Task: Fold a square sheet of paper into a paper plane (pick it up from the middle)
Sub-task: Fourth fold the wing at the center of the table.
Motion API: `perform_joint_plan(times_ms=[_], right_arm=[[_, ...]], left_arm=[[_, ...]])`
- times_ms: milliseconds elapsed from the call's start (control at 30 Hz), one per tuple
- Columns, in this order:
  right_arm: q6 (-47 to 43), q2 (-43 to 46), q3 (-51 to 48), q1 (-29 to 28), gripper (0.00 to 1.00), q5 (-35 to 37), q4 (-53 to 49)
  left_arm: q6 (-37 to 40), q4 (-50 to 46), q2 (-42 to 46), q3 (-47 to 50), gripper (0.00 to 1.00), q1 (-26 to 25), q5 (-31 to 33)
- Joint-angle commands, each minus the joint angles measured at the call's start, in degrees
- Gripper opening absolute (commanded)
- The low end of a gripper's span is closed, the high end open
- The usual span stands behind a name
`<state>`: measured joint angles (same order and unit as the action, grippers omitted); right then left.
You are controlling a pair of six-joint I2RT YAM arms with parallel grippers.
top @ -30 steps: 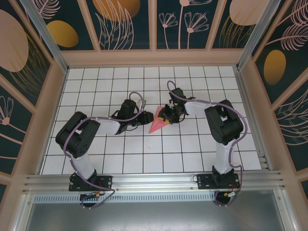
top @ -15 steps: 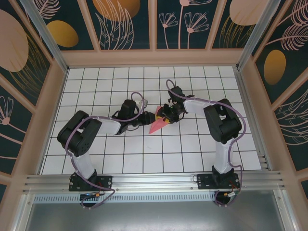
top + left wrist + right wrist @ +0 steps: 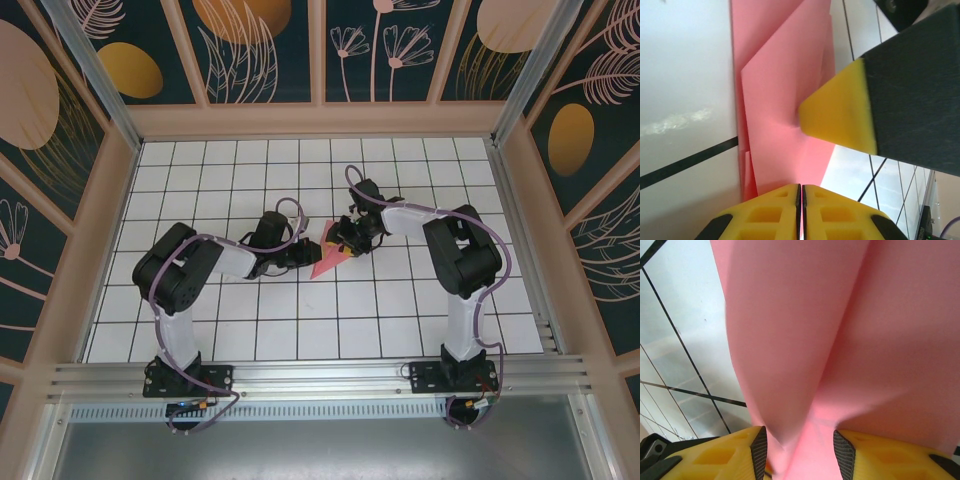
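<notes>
The pink sheet of paper (image 3: 322,262) is folded into a slim pointed plane shape, lying mid-table with its tip toward the near left. My left gripper (image 3: 303,256) meets it from the left. In the left wrist view the yellow jaws (image 3: 801,187) stand together on the paper's (image 3: 775,100) lower edge. One yellow fingertip (image 3: 840,115) of my right gripper presses onto the paper from the right. My right gripper (image 3: 343,243) is at the plane's wide end. In the right wrist view its jaws (image 3: 800,450) stand apart, with a bulging fold of the paper (image 3: 805,330) between them.
The white gridded table (image 3: 300,330) is ringed by a wooden frame and patterned panels (image 3: 250,50). Both arm bases sit on the metal rail (image 3: 320,378) at the near edge. Purple cables loop over each arm.
My left gripper's jaws have drawn together on the paper and the left arm's elbow has swung right. The right gripper opened slightly but otherwise held still.
</notes>
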<state>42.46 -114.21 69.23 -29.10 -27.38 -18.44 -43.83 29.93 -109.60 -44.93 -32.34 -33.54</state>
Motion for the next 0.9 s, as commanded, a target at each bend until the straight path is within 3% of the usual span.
perform_joint_plan(times_ms=[0, 867], right_arm=[[-0.4, -8.9, -5.0, 0.1, 0.46, 7.2, -0.7], [-0.6, -10.1, -5.1, 1.0, 0.39, 10.0, -2.6]], left_arm=[[-0.4, -2.7, -1.3, -1.3, 0.12, 0.1, 1.1], [0.4, -5.1, -1.1, -2.4, 0.13, 0.1, 3.2]])
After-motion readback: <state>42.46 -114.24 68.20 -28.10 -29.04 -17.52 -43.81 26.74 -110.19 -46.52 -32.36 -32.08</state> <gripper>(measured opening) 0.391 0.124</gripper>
